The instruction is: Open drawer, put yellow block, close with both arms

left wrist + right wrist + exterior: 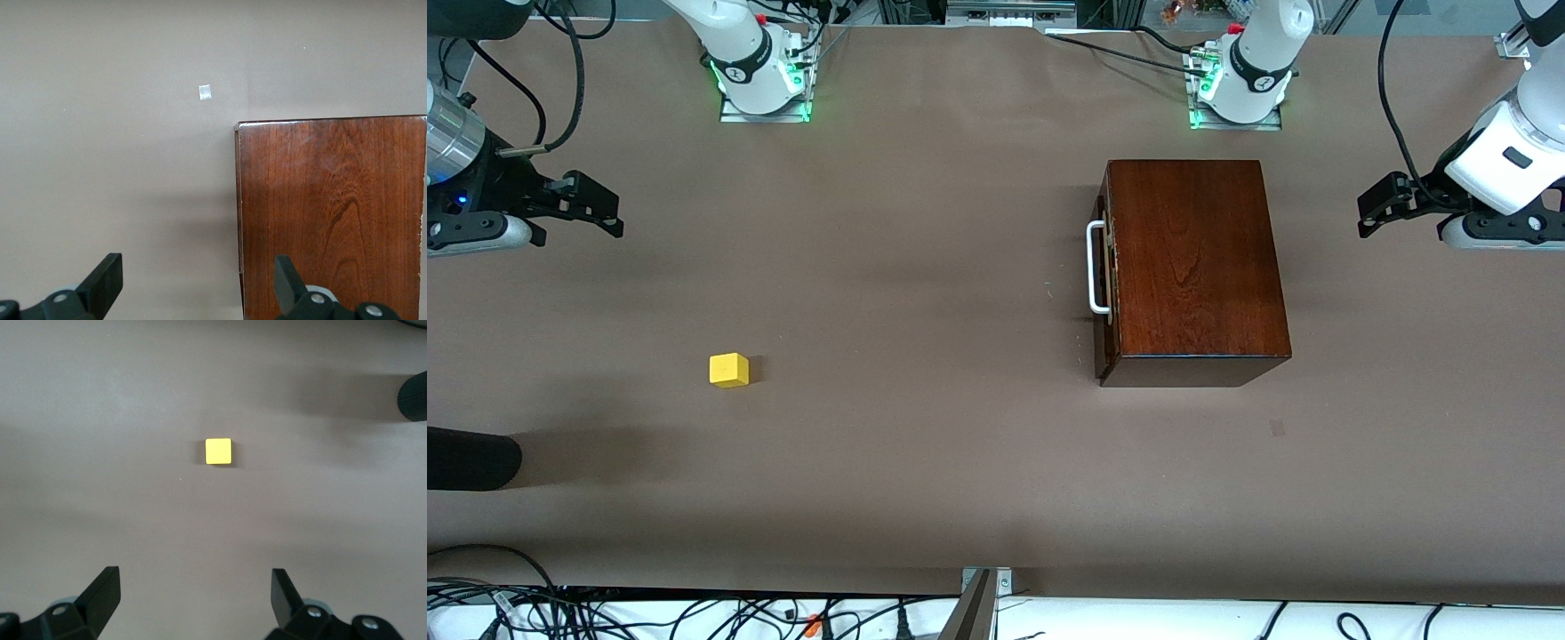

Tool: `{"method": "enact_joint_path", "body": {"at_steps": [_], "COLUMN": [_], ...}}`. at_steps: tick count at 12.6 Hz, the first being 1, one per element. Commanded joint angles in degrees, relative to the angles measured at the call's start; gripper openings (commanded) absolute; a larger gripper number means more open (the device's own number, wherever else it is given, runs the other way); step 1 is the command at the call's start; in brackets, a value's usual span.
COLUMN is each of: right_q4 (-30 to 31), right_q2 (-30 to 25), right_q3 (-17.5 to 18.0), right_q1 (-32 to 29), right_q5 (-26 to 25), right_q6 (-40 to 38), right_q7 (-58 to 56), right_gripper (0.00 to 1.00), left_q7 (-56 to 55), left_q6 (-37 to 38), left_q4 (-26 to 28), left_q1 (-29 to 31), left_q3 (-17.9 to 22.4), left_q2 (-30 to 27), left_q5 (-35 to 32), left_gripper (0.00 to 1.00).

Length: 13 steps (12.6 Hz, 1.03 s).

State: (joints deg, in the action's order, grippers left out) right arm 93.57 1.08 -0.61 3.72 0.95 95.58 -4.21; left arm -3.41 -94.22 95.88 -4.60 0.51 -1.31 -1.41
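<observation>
Both arms are cut off by the front view's side edges. In the left wrist view the wooden box (331,217) is cropped, and its drawer front is hidden. A black object (471,458) is cut by the front view's edge; its identity cannot be told.

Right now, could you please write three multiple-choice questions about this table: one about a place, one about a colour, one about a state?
1. Where does the yellow block lie?
A. On the table toward the right arm's end
B. On top of the wooden box
C. Between the right gripper's fingers

2. What colour is the drawer's handle?
A. Black
B. White
C. Yellow

3. What is the state of the drawer?
A. Pulled fully out
C. Removed from the box
B. Shut

Answers:
1. A: it sits alone on the table, away from the wooden box.
2. B: the bar shows white against the dark front.
3. B: its front lies flush with the box.
</observation>
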Motion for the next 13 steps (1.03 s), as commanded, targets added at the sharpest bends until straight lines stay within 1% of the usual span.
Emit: {"method": "enact_joint_path", "body": {"at_steps": [1,6,8,10,11,12,13], "right_q4": [-1.28,-1.28,-1.28,-1.28,-1.28,-1.28,-1.28], "right_q2": [0.50,0.50,0.50,0.50,0.50,0.50,0.50], "right_q3": [0.17,0.17,0.17,0.17,0.08,0.08,0.17], "right_q1": [-0.47,-0.38,-0.38,-0.38,-0.38,-0.38,-0.38], "right_q5": [0.81,0.90,0.90,0.90,0.90,0.90,0.90], "right_q6": [-0.49,-0.49,-0.49,-0.49,-0.49,-0.49,-0.49], "right_q7": [0.79,0.79,0.79,0.79,0.79,0.79,0.79], "right_gripper": [1.00,1.00,1.00,1.00,1.00,1.00,1.00], "left_q7": [-0.10,-0.54,-0.54,-0.63,-0.55,-0.72,-0.46], "left_q6": [1.14,1.41,1.85,5.34,7.89,8.96,10.27], "left_q4": [-1.14,-1.14,-2.36,-4.55,-4.91,-5.44,-5.79], "left_q1": [0.39,0.38,0.30,-0.14,-0.75,-1.19,-1.20], "left_q3": [-0.34,-0.34,-0.34,-0.42,-0.77,-1.38,-3.39], "left_q2": [0.25,0.34,2.53,3.24,3.15,3.15,3.15], "left_q5": [0.53,0.44,0.44,0.79,2.53,3.85,3.95], "left_gripper": [1.00,1.00,1.00,1.00,1.00,1.00,1.00]}}
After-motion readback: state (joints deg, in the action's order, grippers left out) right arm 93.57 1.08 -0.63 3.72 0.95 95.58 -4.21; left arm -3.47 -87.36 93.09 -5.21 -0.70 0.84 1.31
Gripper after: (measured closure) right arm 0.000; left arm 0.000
